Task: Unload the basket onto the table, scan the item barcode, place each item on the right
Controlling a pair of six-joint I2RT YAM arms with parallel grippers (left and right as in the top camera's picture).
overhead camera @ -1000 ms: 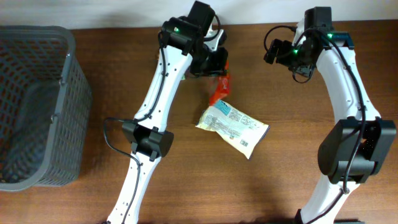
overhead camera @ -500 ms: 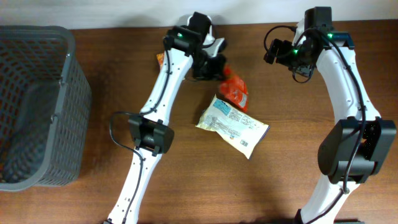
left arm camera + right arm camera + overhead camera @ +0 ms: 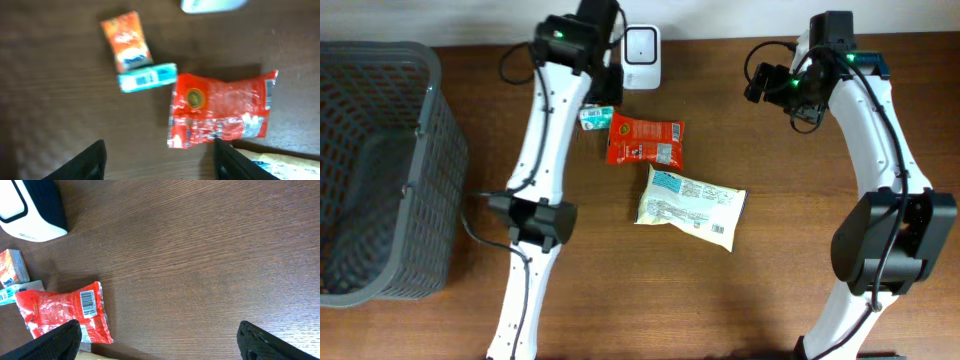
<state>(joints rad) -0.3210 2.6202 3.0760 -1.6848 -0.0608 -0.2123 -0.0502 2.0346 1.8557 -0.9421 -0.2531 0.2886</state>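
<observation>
overhead: the red packet (image 3: 646,140) lies flat on the table (image 3: 770,300), at 6 o'clock from the white scanner (image 3: 641,44).
left wrist: the left gripper (image 3: 160,146) is spread and empty, with the red packet at its 2 o'clock.
right wrist: the right gripper (image 3: 159,327) is spread wide, grasping nothing; the red packet sits at 9 o'clock, its barcode (image 3: 88,303) facing up.

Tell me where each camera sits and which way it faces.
Overhead: above the table, facing straight down; left arm and right arm show.
Left wrist: on the left arm, looking down at red packet; open left pincer shows.
Right wrist: on the right arm, looking down at bare table; open right pincer shows.
Shared: both wrist views show the red packet.
</observation>
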